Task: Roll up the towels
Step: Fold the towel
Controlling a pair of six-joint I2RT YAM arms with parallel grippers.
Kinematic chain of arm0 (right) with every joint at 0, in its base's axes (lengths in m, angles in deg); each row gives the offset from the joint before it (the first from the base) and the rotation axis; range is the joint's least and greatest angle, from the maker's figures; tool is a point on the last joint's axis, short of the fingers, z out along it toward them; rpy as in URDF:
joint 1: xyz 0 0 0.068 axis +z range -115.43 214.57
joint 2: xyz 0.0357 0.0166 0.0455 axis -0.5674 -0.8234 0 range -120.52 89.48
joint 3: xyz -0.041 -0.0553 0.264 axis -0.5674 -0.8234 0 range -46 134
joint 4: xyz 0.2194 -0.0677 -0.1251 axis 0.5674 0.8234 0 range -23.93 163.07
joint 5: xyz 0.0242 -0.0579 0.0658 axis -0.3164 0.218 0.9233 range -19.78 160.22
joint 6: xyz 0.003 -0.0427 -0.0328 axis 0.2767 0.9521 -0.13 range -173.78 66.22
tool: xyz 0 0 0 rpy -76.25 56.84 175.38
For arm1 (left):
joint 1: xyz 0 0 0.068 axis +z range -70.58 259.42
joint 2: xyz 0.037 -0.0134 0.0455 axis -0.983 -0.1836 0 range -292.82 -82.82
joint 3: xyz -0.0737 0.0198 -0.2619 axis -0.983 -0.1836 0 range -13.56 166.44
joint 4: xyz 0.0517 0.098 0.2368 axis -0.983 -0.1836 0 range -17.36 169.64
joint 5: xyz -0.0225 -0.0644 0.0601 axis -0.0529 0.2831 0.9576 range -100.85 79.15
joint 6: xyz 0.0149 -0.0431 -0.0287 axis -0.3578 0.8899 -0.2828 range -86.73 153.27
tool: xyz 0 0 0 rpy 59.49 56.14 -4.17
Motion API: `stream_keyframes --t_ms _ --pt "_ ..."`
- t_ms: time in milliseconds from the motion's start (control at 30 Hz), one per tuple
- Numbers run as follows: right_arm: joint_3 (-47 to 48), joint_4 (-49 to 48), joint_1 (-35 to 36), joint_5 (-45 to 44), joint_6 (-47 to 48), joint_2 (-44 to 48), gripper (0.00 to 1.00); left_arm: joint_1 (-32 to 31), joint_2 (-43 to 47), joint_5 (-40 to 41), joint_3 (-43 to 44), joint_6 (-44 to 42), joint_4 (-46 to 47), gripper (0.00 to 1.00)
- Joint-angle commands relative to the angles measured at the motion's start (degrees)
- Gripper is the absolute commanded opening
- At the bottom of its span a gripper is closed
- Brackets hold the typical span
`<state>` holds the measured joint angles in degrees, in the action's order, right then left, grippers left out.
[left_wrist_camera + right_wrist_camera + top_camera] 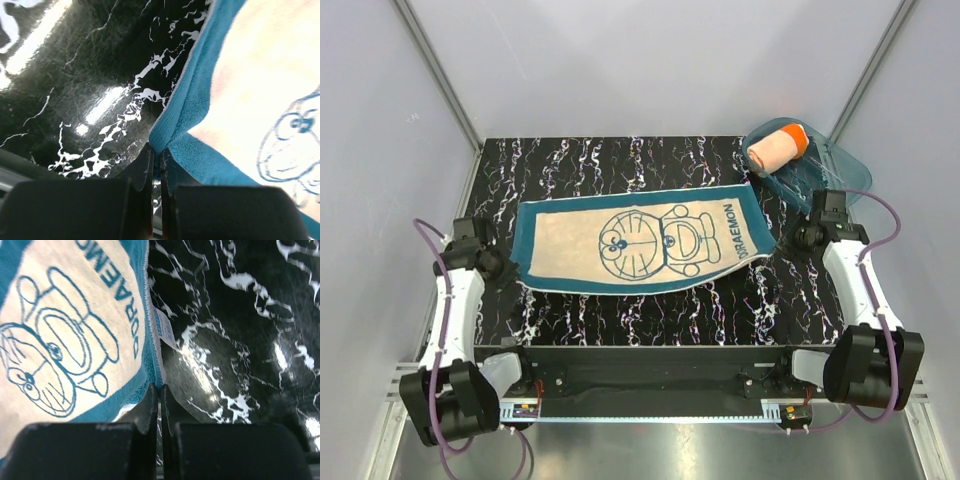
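Observation:
The teal-blue towel [640, 243] with a cream cartoon panel is spread out over the black marbled table [650, 305] with its near edge lifted. My left gripper [508, 268] is shut on the towel's near left corner [167, 135], which bunches between the jaws. On the other side my right gripper [790, 238] is shut on the near right corner [155, 375] beside the white label [165, 330]. The orange towel [777, 148] sits rolled up inside the translucent teal tub [840, 172] at the far right.
The tub overhangs the table's far right corner. Grey walls and slanted metal frame bars [440, 70] enclose the table on three sides. A black rail [650, 375] runs along the near edge between the arm bases.

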<state>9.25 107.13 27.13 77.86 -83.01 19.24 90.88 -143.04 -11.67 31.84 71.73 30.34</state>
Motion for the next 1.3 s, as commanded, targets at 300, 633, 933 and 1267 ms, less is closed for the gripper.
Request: stream_keyframes --t_ms 300,633,933,1267 --pt "5.0 1.4 1.9 5.4 1.1 -7.2 0.0 6.4 -0.9 -5.0 6.8 -8.8 -1.6 0.0" --pt "23.1 3.3 4.3 3.4 0.1 -22.2 0.0 6.5 -14.6 -6.0 19.1 -8.4 1.3 0.0" --pt "43.3 8.2 4.9 2.4 1.3 -38.7 0.0 6.4 -28.7 -6.2 29.2 -6.0 3.6 0.0" --pt "63.9 15.0 6.6 1.9 1.6 -54.9 0.0 3.7 -43.8 -4.0 44.5 -4.2 0.3 0.0"
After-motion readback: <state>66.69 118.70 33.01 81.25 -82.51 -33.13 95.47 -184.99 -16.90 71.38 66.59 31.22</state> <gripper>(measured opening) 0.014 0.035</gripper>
